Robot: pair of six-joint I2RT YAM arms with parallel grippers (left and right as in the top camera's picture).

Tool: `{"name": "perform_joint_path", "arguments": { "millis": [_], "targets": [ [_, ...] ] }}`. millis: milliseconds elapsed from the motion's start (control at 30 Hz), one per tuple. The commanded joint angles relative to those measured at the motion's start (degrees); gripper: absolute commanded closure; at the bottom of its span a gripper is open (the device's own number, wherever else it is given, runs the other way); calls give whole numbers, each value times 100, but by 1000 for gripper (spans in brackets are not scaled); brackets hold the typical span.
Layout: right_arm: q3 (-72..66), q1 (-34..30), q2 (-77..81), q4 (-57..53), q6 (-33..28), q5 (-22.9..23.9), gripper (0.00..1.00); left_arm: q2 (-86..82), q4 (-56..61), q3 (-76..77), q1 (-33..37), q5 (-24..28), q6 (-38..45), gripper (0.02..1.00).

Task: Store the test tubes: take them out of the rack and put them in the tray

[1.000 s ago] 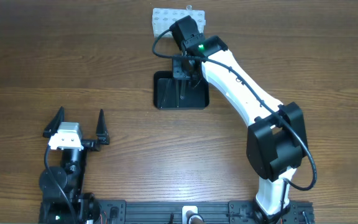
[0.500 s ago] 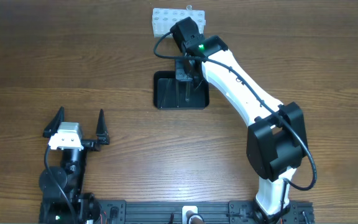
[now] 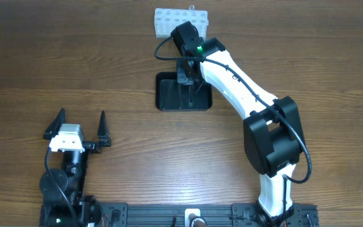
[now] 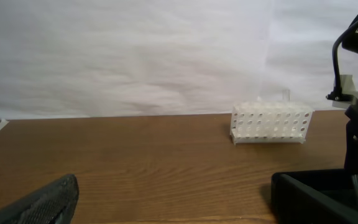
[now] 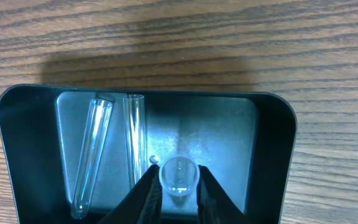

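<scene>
The white test tube rack stands at the far edge of the table, with one clear tube sticking up from it. The black tray lies just in front of the rack. Two clear test tubes lie in the tray. My right gripper hangs over the tray, slightly open, with a third test tube that I see end-on between the fingers. My left gripper stands open at the near left, far from the rack, with nothing in it.
Bare wooden table surrounds the tray and the rack. The right arm stretches diagonally from the near right to the tray. A white wall rises behind the rack. The left half of the table holds nothing besides my left arm.
The right arm's wrist and elbow have shifted slightly left over the tray. The left arm has not moved.
</scene>
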Motion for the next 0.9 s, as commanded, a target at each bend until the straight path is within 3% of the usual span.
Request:
{"name": "perform_joint_path", "arguments": {
  "millis": [33, 367, 600, 667, 833, 900],
  "targets": [
    [-11, 33, 52, 44, -4, 96, 783, -55, 13, -33, 33, 59, 79, 18],
    [-4, 37, 251, 179, -7, 96, 787, -55, 13, -33, 33, 59, 79, 18],
    [221, -17, -271, 219, -396, 170, 684, -55, 13, -33, 33, 59, 79, 18],
    [302, -28, -501, 278, -560, 444, 608, -55, 13, -33, 33, 59, 79, 18],
    [354, -125, -859, 1233, -933, 1731, 443, -55, 13, -33, 33, 59, 79, 18],
    [354, -229, -811, 1810, -1178, 1840, 400, -55, 13, -33, 33, 59, 79, 18]
  ]
}}
